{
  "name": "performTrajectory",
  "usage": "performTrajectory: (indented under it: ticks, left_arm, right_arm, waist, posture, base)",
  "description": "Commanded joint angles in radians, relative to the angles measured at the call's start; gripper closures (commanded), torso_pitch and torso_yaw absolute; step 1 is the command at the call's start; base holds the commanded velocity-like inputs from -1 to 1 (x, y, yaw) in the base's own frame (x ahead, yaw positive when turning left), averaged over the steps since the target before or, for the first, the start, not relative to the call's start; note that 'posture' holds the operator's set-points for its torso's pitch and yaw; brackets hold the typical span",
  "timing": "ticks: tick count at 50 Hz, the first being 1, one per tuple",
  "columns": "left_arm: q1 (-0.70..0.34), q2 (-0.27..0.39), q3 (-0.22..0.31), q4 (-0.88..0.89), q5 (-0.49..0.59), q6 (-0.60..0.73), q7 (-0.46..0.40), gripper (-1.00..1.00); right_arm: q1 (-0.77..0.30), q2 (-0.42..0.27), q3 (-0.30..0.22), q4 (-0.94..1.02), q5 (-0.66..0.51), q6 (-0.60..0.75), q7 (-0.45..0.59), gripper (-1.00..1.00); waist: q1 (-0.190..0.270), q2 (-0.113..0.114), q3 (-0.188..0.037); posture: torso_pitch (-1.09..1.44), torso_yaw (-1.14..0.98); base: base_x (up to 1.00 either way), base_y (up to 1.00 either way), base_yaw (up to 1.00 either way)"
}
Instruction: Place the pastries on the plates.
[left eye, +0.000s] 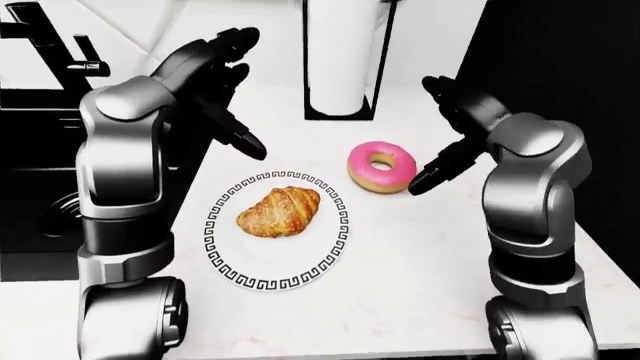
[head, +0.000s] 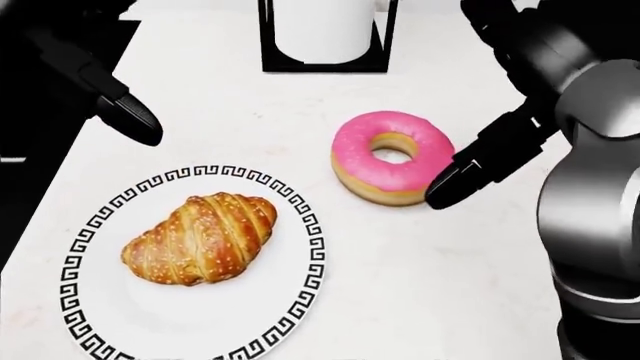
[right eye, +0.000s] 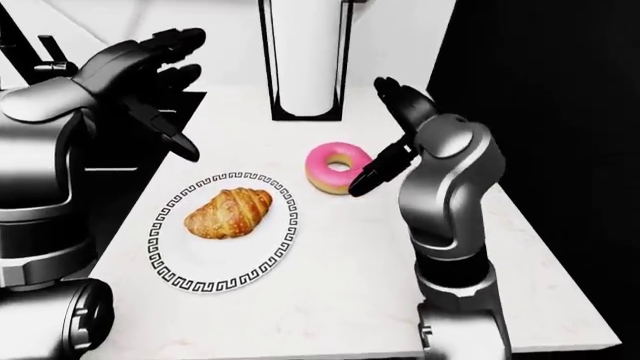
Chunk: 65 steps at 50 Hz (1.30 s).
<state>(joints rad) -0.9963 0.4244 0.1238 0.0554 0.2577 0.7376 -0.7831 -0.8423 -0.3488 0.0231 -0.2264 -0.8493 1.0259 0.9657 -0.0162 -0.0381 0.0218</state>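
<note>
Croissant (head: 198, 238) is already set on the plate (head: 300, 300); doughnut (head: 392, 156), at two o'clock, remains on the desk (head: 430, 285), touched by the open right hand (head: 470, 169); left hand (left eye: 215, 82) is raised, open.

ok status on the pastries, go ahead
Left hand open, raised clear of the plate. Croissant on plate. Right hand open, one fingertip at the donut, which sits on the counter. No second plate in view.
</note>
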Motion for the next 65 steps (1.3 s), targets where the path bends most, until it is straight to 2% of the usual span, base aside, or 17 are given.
performTrajectory:
  ticks: [1,4,7,13,21,36,39,40,42,44,48,53,57,60,61,62,65]
  left_arm:
    - [-0.028,0.013,0.014,-0.032,-0.005,-0.025,0.007,-1.0]
    - [-0.018,0.015,0.016,-0.01,-0.009,-0.051,0.015,-1.0]
    - [-0.012,0.02,0.018,-0.005,-0.01,-0.057,0.014,-1.0]
    - [-0.004,0.02,0.018,0.007,-0.013,-0.072,0.016,-1.0]
    - [0.015,0.009,0.016,0.024,-0.016,-0.104,0.027,-1.0]
    - [0.049,0.024,0.03,0.021,-0.028,-0.126,0.024,-1.0]
    - [0.053,0.026,0.031,0.02,-0.031,-0.127,0.024,-1.0]
    - [0.055,0.028,0.032,0.016,-0.03,-0.126,0.023,-1.0]
    - [0.062,0.031,0.036,0.019,-0.033,-0.135,0.022,-1.0]
    - [0.063,0.035,0.038,0.023,-0.035,-0.139,0.021,-1.0]
    - [0.073,0.04,0.04,0.012,-0.036,-0.136,0.019,-1.0]
    - [0.069,0.044,0.049,0.005,-0.033,-0.122,0.036,-1.0]
    - [0.068,0.054,0.064,-0.063,-0.033,-0.045,0.064,-1.0]
    - [0.063,0.061,0.069,-0.113,-0.026,0.031,0.097,-1.0]
    - [0.055,0.068,0.092,-0.305,0.003,0.214,0.127,-1.0]
    - [0.061,0.074,0.088,-0.361,0.005,0.259,0.13,-1.0]
    - [0.059,0.088,0.093,-0.427,-0.01,0.318,0.137,-1.0]
  right_arm:
    - [-0.01,0.053,-0.011,-0.007,-0.06,-0.058,0.022,-1.0]
    - [-0.081,0.045,-0.021,0.065,-0.101,-0.073,0.091,-1.0]
    - [-0.089,0.028,-0.003,0.081,-0.175,-0.097,0.194,-1.0]
    - [-0.232,0.013,-0.032,0.219,-0.263,-0.17,0.328,-1.0]
    - [-0.232,0.099,-0.033,0.317,-0.276,-0.253,0.257,-1.0]
    - [-0.2,0.078,-0.053,0.575,-0.239,-0.376,0.045,-1.0]
    - [-0.176,0.069,-0.046,0.576,-0.244,-0.379,0.047,-1.0]
    - [-0.171,0.07,-0.044,0.568,-0.246,-0.377,0.057,-0.84]
    - [-0.162,0.07,-0.043,0.559,-0.249,-0.379,0.065,-0.11]
    - [-0.158,0.072,-0.043,0.564,-0.25,-0.385,0.062,0.37]
    - [-0.15,0.064,-0.04,0.552,-0.264,-0.393,0.071,1.0]
    - [-0.208,0.02,-0.068,0.439,-0.287,-0.367,0.173,1.0]
    - [-0.23,-0.02,-0.088,0.273,-0.33,-0.321,0.319,1.0]
    - [-0.268,-0.035,-0.108,0.225,-0.337,-0.298,0.359,1.0]
    - [-0.334,-0.041,-0.118,0.152,-0.355,-0.24,0.413,1.0]
    - [-0.334,-0.042,-0.117,0.134,-0.358,-0.23,0.421,1.0]
    - [-0.339,-0.04,-0.119,0.114,-0.356,-0.208,0.416,1.0]
  waist:
    - [0.011,0.012,-0.012]
    - [0.009,0.017,-0.01]
    - [0.009,0.027,-0.008]
    - [0.008,0.045,-0.002]
    - [0.004,0.051,-0.004]
    - [0.013,0.051,-0.014]
    - [0.014,0.051,-0.016]
    - [0.014,0.05,-0.016]
    - [0.015,0.049,-0.017]
    - [0.015,0.05,-0.016]
    - [0.014,0.049,-0.016]
    - [0.014,0.047,-0.018]
    - [0.015,0.05,-0.009]
    - [0.013,0.052,0.0]
    - [0.013,0.055,-0.009]
    - [0.013,0.055,-0.041]
    - [0.015,0.058,-0.021]
  posture:
    - [0.0,0.0]
    - [0.0,0.0]
    - [0.0,0.0]
    - [0.0,0.0]
    - [0.0,0.0]
    - [0.0,0.0]
    - [0.0,0.0]
    - [0.0,0.0]
    - [0.0,0.0]
    - [0.0,0.0]
    - [0.0,0.0]
    - [0.0,0.0]
    - [0.0,0.0]
    - [0.0,0.0]
    - [0.0,0.0]
    - [0.0,0.0]
    - [0.0,0.0]
  base:
    - [0.0,0.0,0.0]
    - [0.0,0.0,0.0]
    - [0.0,0.0,0.0]
    - [0.0,0.0,0.0]
    - [0.0,0.0,0.0]
    - [0.0,0.0,0.0]
    - [0.0,0.0,0.0]
    - [0.0,0.0,0.0]
    - [0.0,0.0,0.0]
    - [0.0,0.0,0.0]
    - [0.0,0.0,0.0]
    - [0.0,0.0,0.0]
    - [0.0,0.0,0.0]
    - [0.0,0.0,0.0]
    - [-0.55,0.0,0.0]
    - [-0.55,0.0,0.0]
    - [-0.55,0.0,0.0]
